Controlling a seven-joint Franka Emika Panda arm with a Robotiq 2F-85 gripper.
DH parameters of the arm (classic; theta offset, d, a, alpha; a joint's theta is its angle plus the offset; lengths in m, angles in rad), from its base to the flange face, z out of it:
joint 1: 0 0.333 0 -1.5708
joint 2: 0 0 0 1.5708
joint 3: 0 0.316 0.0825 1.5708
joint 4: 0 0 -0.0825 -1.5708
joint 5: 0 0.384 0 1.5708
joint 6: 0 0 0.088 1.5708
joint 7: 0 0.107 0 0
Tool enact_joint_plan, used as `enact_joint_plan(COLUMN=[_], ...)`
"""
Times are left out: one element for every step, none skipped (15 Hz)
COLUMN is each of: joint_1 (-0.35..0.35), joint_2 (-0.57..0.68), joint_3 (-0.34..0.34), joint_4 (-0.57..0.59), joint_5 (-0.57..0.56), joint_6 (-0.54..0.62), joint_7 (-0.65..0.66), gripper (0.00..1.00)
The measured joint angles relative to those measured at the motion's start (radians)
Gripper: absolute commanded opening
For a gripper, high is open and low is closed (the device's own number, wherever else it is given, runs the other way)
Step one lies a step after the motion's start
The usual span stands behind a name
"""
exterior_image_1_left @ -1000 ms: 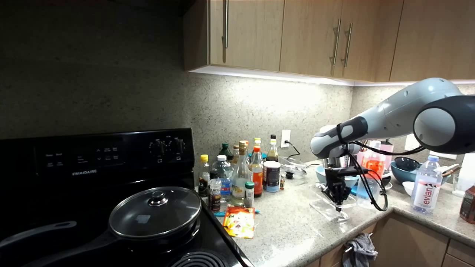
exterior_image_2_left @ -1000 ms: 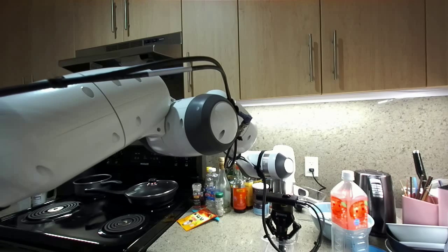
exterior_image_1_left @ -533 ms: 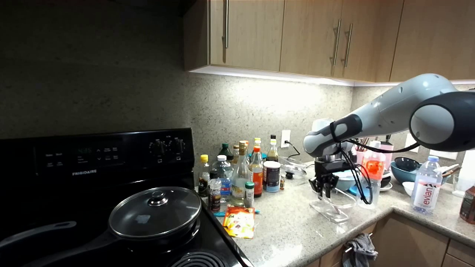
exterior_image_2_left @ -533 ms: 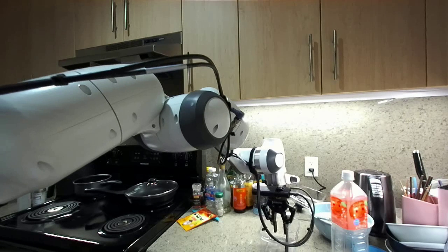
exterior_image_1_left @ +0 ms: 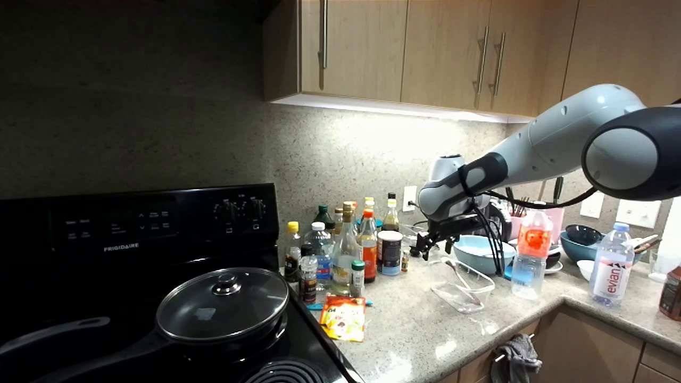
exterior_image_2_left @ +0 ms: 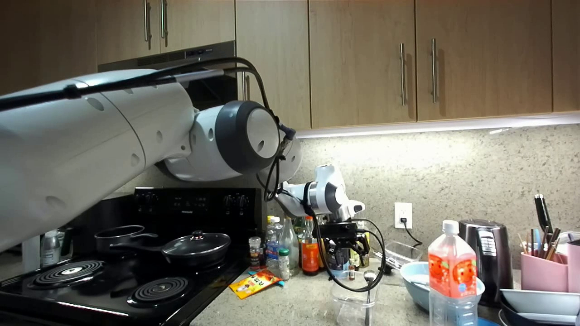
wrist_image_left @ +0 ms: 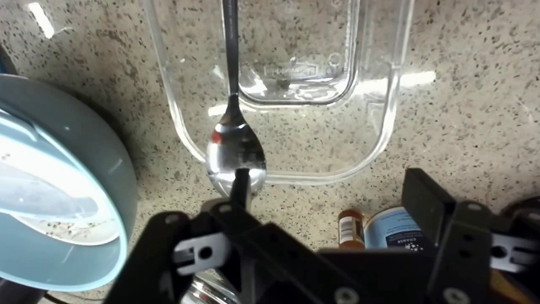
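Note:
My gripper (wrist_image_left: 327, 174) is open, and nothing lies between its spread fingers. In both exterior views it hangs tilted above the counter, a little higher than a metal spoon (exterior_image_1_left: 461, 274). That spoon (wrist_image_left: 234, 147) leans in a transparent plastic container (wrist_image_left: 390, 109): its handle runs down inside, and its bowl, with a small red patch on it, rests at the rim. In the wrist view one finger overlaps the spoon's bowl, but an exterior view shows a gap between the gripper (exterior_image_2_left: 360, 248) and the spoon (exterior_image_2_left: 369, 277). The container (exterior_image_1_left: 487, 288) stands on the counter.
Beside the container is a light blue bowl (exterior_image_1_left: 481, 256), then a red-labelled plastic bottle (exterior_image_1_left: 534, 242). A salt canister (exterior_image_1_left: 390, 254) and a small brown bottle (wrist_image_left: 351, 228) stand near the gripper, with several sauce bottles beyond. A kettle (exterior_image_2_left: 487, 260) sits at the back.
The gripper has opened, risen out of the container and tilted toward the back wall, leaving the spoon leaning there. The container has shifted slightly toward the wall.

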Motion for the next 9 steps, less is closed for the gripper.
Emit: enact_joint_plan(joint_1=[-0.003, -0.004, -0.005, -0.003, -0.001, 0.002, 0.004, 0.008, 0.012], joint_2=[0.002, 0.003, 0.004, 0.006, 0.008, 0.011, 0.017, 0.024, 0.033], joint_3=[0.0, 0.0, 0.0, -0.004, -0.01, -0.017, -0.026, -0.036, -0.048], joint_4=[0.0, 0.0, 0.0, 0.001, 0.002, 0.002, 0.002, 0.002, 0.002], joint_5=[0.0, 0.0, 0.0, 0.0, 0.0, 0.0, 0.0, 0.0, 0.0], joint_6=[0.0, 0.0, 0.0, 0.002, 0.002, -0.002, -0.005, -0.006, -0.008], joint_7=[0.0, 0.0, 0.0, 0.013, 0.04, 0.071, 0.101, 0.132, 0.162], gripper=[0.99, 1.0, 1.0, 1.0, 1.0, 1.0, 1.0, 1.0, 1.0])
